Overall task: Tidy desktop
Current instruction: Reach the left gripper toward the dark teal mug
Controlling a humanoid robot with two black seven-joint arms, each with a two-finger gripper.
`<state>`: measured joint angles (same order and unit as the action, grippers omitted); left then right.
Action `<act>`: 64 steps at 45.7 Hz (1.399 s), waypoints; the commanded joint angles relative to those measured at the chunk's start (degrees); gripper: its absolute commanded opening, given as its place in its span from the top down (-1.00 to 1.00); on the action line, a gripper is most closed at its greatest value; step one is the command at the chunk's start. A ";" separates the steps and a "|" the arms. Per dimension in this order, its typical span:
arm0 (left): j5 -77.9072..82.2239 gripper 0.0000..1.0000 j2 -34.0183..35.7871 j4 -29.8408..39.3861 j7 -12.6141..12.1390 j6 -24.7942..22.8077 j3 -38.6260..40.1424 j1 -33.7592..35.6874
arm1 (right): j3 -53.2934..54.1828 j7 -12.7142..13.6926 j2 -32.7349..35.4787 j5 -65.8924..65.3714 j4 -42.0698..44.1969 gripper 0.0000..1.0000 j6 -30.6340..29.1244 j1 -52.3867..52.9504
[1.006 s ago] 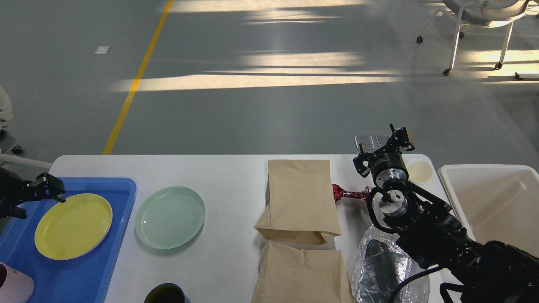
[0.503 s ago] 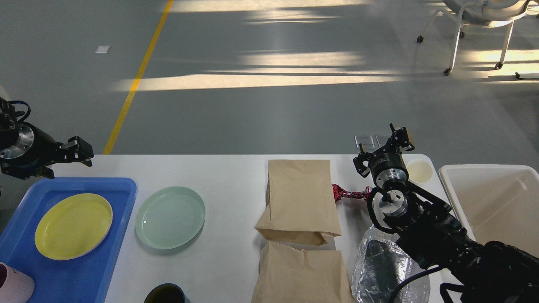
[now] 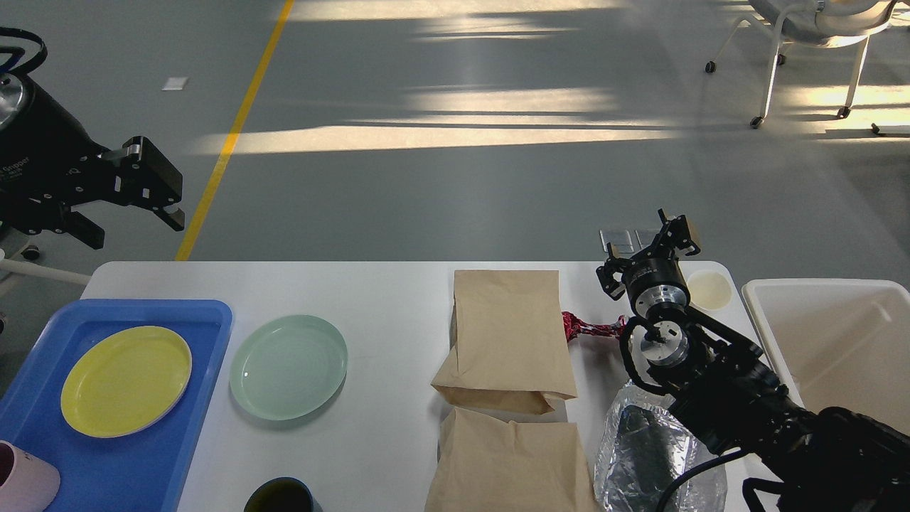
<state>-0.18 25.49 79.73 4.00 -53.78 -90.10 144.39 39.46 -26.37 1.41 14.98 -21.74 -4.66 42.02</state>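
The white desktop (image 3: 384, 299) carries a pale green plate (image 3: 288, 366), two brown paper bags (image 3: 510, 334) (image 3: 508, 462), a crumpled red wrapper (image 3: 590, 327), a silver foil bag (image 3: 643, 448) and a small cream disc (image 3: 709, 289). My left gripper (image 3: 136, 229) hangs high above the table's far left corner, open and empty. My right gripper (image 3: 674, 233) is raised near the far right edge beside the cream disc. It is small and dark, but its two open fingers can be told apart.
At the left, a blue tray (image 3: 206, 320) holds a yellow plate (image 3: 126, 380) and a pink cup (image 3: 25, 483). A dark green cup (image 3: 281, 496) stands at the front edge. A deep off-white bin (image 3: 832, 341) sits at the right.
My left gripper has risen from just above the yellow plate in the tray to high over the table's far left corner. The right arm has not moved.
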 commanded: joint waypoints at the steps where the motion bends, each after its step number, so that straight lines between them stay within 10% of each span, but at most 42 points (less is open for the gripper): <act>1: 0.00 -0.68 -2.81 2.53 0.22 -1.22 0.18 7.47 | 0.00 0.00 0.00 -0.04 0.03 -1.00 0.00 0.00; 31: -0.17 -0.68 -8.70 5.00 0.83 -1.22 5.45 19.71 | 0.00 0.00 0.00 0.05 -0.06 -1.00 0.00 0.00; 43: 0.09 -0.63 -8.79 5.00 -0.22 -1.22 9.41 -3.57 | 0.00 0.00 0.00 -0.04 0.03 -1.00 0.00 0.00; 64: 16.69 -0.59 -12.30 5.00 -4.17 15.45 18.82 -32.06 | 0.00 0.00 0.00 0.05 -0.06 -1.00 0.00 0.08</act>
<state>12.01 14.56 84.71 2.34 -42.19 -72.10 117.57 39.46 -26.37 1.41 14.97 -21.79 -4.66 42.05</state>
